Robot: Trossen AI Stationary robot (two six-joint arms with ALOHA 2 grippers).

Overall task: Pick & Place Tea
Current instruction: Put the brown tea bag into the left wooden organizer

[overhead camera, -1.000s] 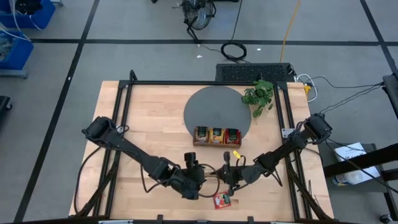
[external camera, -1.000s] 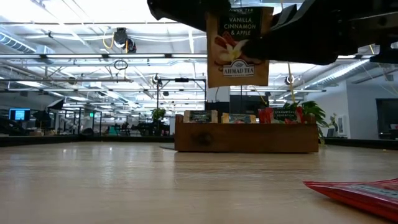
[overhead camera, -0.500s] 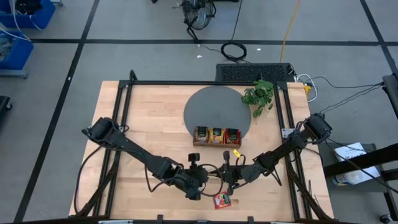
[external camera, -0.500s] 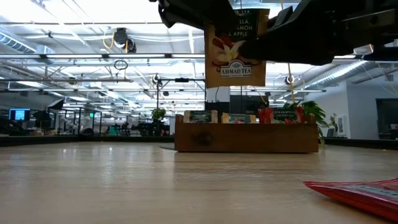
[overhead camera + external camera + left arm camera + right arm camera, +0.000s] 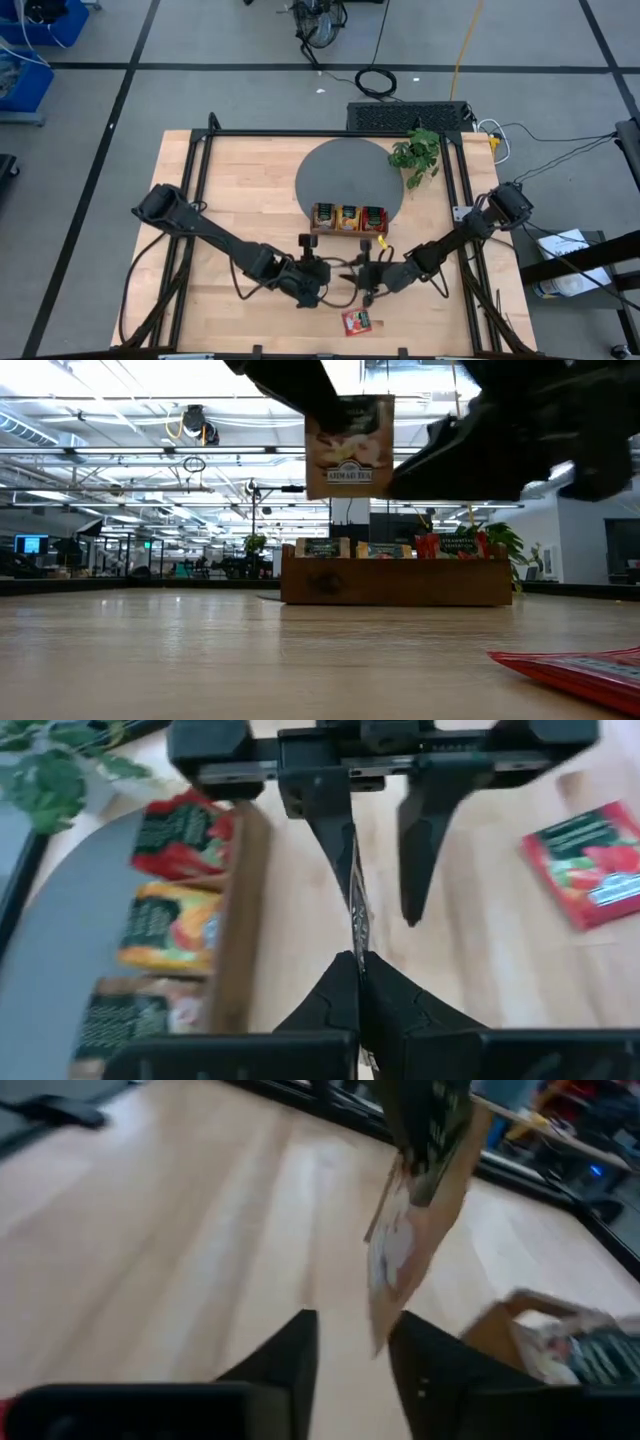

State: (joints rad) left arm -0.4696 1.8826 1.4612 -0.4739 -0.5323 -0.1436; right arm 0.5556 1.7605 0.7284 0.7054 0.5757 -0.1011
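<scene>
While hanging over bare wood near front edge, left gripper (image 5: 357,965) pinching beige sachet (image 5: 348,446) reading "AHMAD TEA", edge-on between pressed fingers. Right gripper (image 5: 378,870) facing it, fingers spread, one touching sachet. Wooden tray (image 5: 348,218) holding beige-green, orange-yellow, red sachets. Red sachet (image 5: 356,321) lying flat near front edge.

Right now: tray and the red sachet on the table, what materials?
Tray: looks like wood, brown, matte, solid front board. Red sachet: likely printed foil or coated paper, thin and flat, slight sheen; can't tell which.
</scene>
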